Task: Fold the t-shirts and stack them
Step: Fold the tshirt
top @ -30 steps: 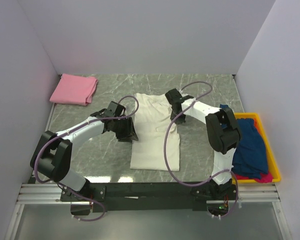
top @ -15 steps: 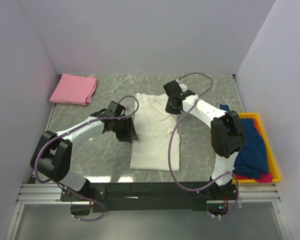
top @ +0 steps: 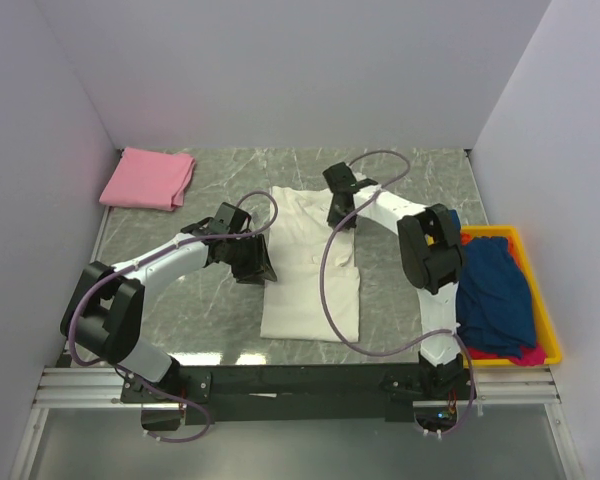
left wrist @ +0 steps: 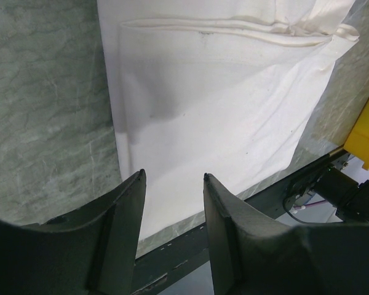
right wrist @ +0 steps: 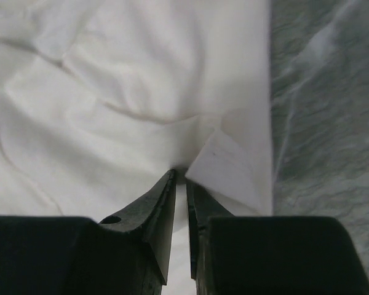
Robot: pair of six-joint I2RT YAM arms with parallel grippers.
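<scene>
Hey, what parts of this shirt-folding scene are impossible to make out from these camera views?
- Top view: how many shirts fill the yellow bin; dark blue cloth buries the magenta shirt.
- Top view: cream t-shirt's left edge, under the left hand.
- Left wrist view: the bin, cut off at the right edge.

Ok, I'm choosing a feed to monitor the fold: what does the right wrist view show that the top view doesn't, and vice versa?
Right wrist only: the right gripper pinching a raised crease of the cream t-shirt near its edge. Top only: the folded pink t-shirt, the dark blue t-shirt in the yellow bin, the left gripper at the cream one's left edge. Both: the cream t-shirt on the marble table.
</scene>
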